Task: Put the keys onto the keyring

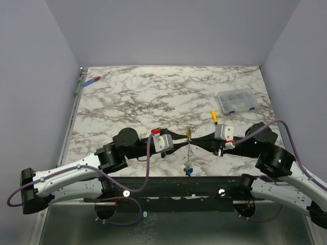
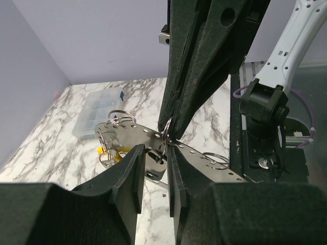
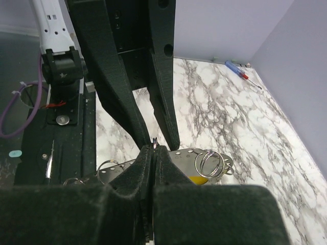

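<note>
Both grippers meet over the table's near middle. My right gripper [image 1: 195, 139] [image 3: 154, 149] is shut on the thin silver wire of the keyring [image 2: 165, 133], whose edge pokes up between its pads. My left gripper [image 1: 184, 140] [image 2: 156, 153] stands opposite, its jaws narrowly apart around the wire, not yet shut. The wire passes through a hole in what hangs behind: a perforated silver strip [image 2: 138, 133] [image 3: 186, 155] carrying small split rings [image 3: 210, 162], a yellow-capped key [image 1: 189, 133] [image 3: 199, 179] and, lower, a blue-capped key [image 1: 189, 171].
A clear compartment box [image 1: 236, 101] sits at the right rear, with a yellow-handled screwdriver [image 1: 214, 116] just beside it. A red-and-blue screwdriver [image 1: 94, 80] lies in the far left corner. Purple walls enclose the marble table [image 1: 153, 97]; a black rail [image 1: 168, 186] runs along its near edge.
</note>
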`<state>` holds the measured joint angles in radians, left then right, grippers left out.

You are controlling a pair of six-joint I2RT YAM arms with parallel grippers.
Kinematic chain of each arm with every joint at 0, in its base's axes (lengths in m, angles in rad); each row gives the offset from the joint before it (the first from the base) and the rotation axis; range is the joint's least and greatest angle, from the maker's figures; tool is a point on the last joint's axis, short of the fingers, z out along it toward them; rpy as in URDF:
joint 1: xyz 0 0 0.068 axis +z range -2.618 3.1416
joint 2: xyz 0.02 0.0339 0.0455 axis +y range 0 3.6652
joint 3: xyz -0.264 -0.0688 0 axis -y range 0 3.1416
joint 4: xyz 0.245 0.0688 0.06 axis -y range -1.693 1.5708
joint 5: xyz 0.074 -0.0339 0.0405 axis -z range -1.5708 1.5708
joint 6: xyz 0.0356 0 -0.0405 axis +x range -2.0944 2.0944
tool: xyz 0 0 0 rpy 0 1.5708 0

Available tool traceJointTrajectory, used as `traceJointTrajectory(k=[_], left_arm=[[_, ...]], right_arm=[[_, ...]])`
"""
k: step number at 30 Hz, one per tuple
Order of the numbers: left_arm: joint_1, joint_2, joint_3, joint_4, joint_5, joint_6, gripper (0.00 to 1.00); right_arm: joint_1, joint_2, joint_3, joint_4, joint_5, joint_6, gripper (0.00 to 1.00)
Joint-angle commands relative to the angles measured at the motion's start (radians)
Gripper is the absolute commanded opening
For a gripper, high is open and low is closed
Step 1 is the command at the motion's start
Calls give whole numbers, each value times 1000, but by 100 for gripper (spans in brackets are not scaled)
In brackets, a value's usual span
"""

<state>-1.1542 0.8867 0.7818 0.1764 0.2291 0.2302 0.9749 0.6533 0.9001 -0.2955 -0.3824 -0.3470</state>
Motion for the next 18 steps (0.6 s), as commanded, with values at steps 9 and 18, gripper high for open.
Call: traceJointTrajectory(k=[9, 18], left_arm=[[-5, 4, -24, 81, 51, -19, 28], [-5, -11, -27, 85, 52, -23, 24]], right_arm=[[1, -5, 4, 81, -47, 26, 0], [1, 6, 2, 64, -40, 19, 1]])
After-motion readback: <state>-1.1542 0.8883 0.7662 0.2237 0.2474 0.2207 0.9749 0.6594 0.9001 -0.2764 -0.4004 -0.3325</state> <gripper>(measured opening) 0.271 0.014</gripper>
